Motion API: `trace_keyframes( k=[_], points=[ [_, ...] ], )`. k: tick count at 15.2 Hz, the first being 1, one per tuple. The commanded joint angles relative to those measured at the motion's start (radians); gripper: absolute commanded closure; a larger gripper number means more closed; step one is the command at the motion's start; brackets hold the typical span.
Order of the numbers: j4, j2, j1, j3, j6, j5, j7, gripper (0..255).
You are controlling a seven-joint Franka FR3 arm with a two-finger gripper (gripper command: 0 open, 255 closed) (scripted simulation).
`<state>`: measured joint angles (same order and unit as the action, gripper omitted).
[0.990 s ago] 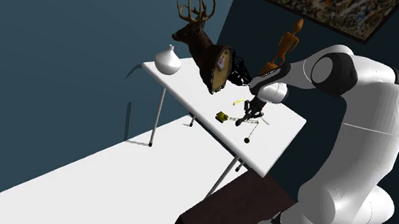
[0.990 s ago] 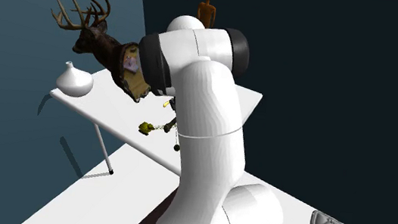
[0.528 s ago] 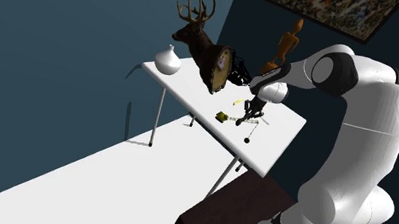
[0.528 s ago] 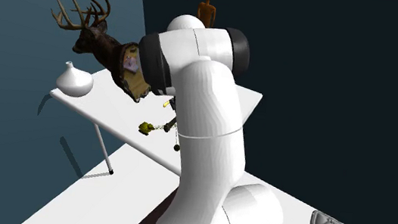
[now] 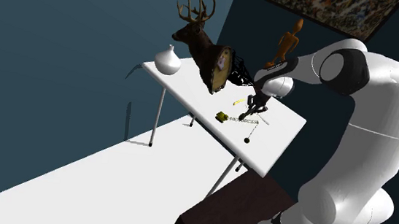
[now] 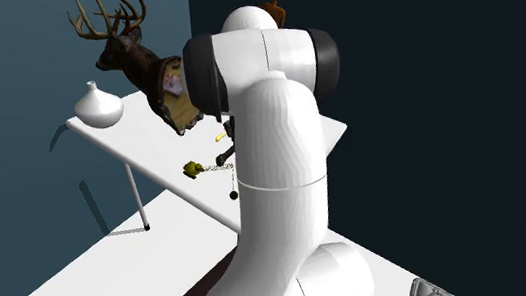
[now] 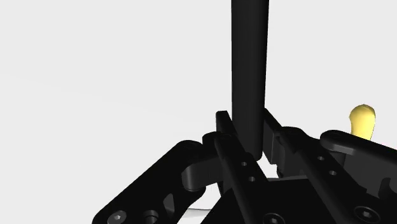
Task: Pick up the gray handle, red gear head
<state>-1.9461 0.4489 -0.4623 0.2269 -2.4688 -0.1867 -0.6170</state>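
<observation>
**Firmly closed on the dark handle**

Right now your gripper [image 5: 247, 115] sits low over the white table [image 5: 272, 150], towards the middle of its top. In the wrist view its two black fingers [image 7: 232, 153] stand close together with the tool [image 7: 248, 63] clasped between them. You hold it near one end of its handle, which reads as a plain dark rod here, not gray. The rod runs straight away from the hand.

In the shoulder view the tool [image 5: 247, 138] shows as a short dark rod at your fingertips. A separate small dark knob lies nearer the table's front edge. You cannot tell from these views whether the tool's far end is touching the tabletop or just above it, and no red shows on it.

Just beside your gripper lies a small yellow piece [image 5: 237, 101], with an olive lump [image 5: 221, 117] on the side towards the shoulder view's left. A fine chain [image 5: 232, 118] runs from the lump towards your fingers.

Farther along the table stand a mounted deer head [image 5: 196, 38] and a white vase [image 5: 168, 60], well apart from the tool. A wooden figure [image 5: 290, 41] rises behind the arm.
</observation>
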Motion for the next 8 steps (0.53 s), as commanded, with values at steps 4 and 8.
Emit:
trace_keyframes(
  k=[4, 8],
  points=[
    [0.012, -0.041, 0.007, 0.01, 0.052, 0.017, -0.012, 255],
    [0.017, -0.059, 0.01, 0.014, 0.075, 0.025, -0.018, 255]
  ],
)
